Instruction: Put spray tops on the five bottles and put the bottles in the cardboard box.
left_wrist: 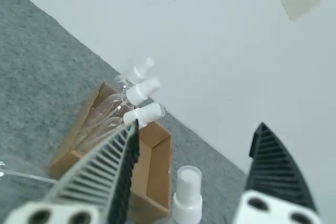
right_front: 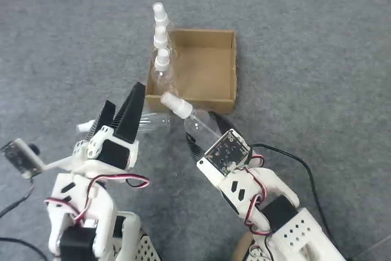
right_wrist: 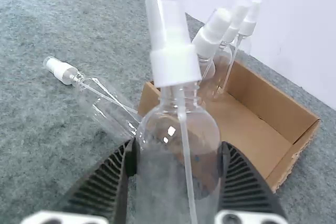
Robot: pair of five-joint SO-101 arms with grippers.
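The right gripper [right_front: 204, 131] [right_wrist: 176, 150] has its fingers clamped on the clear body of a held bottle [right_front: 198, 125] [right_wrist: 178, 129]. It is lifted off the grey counter [right_front: 317, 59], just in front of the cardboard box [right_front: 204, 68] [left_wrist: 157, 156] [right_wrist: 262, 108]. Its white spray top [right_front: 175, 105] [left_wrist: 187, 192] [right_wrist: 170, 40] is on and points toward the box's front wall. The bottle's base is hidden behind the fingers and wrist.

The left gripper [right_front: 125, 96] [left_wrist: 197, 127] hangs with its fingers wide apart and nothing between them. It is above a lying bottle [right_front: 156, 122] [right_wrist: 107, 106], which rests on its side on the counter just in front of the box. In the high view the arm covers the middle of this bottle. Its white cap end [right_front: 85, 126] [right_wrist: 60, 70] pokes out on the far side of the arm, pointing away from the held bottle. How firmly that top is seated is hard to make out.

The three boxed bottles [right_front: 160, 36] [left_wrist: 142, 92] [right_wrist: 235, 17], each with a spray top, stand in a row inside the box along its left wall. Their clear bodies almost vanish against the cardboard. From the left wrist view they seem to lean rather than stand straight. The rest of the box floor is bare cardboard.
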